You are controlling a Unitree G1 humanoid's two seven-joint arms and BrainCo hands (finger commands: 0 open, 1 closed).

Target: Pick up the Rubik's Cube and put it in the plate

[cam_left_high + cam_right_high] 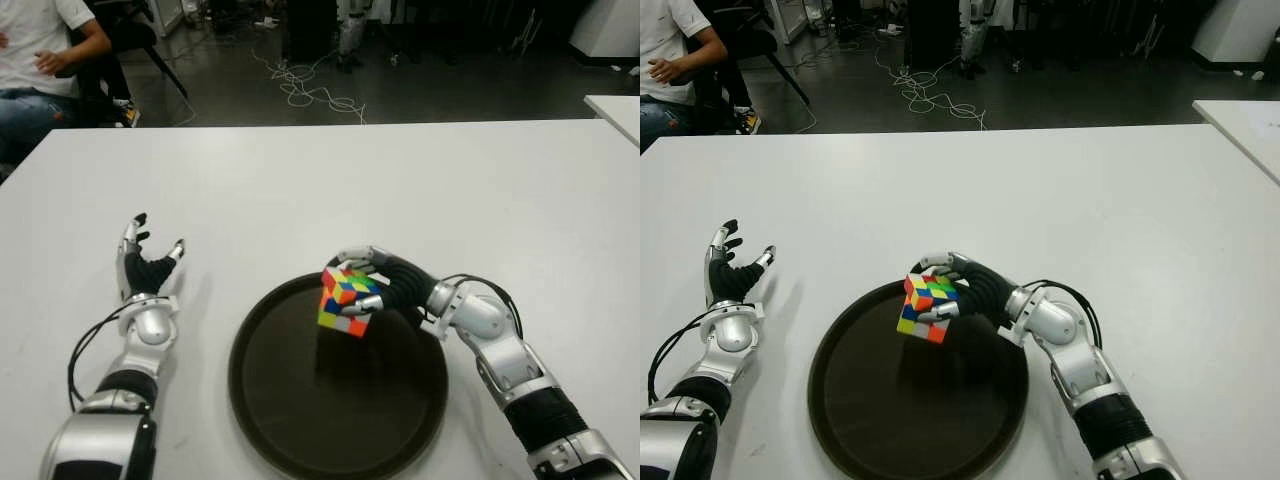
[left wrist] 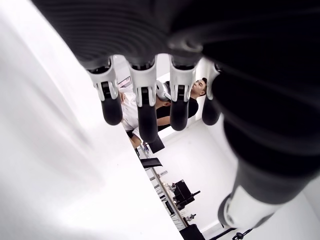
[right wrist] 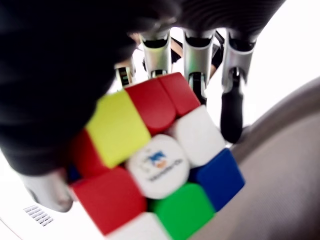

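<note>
The Rubik's Cube (image 1: 347, 299), with mixed coloured faces, hangs tilted above the far part of the round dark plate (image 1: 300, 420). My right hand (image 1: 375, 280) is shut on it, coming in from the right. Close up in the right wrist view, the cube (image 3: 160, 160) fills the picture with the fingers (image 3: 199, 65) wrapped round its far side. A shadow of the cube falls on the plate beneath it. My left hand (image 1: 145, 262) shows open at the left of the plate, fingers spread and holding nothing.
The white table (image 1: 300, 180) stretches wide beyond the plate. A seated person (image 1: 40, 60) is at the far left past the table's edge. Cables (image 1: 310, 90) lie on the dark floor behind. Another white table corner (image 1: 615, 110) shows at the far right.
</note>
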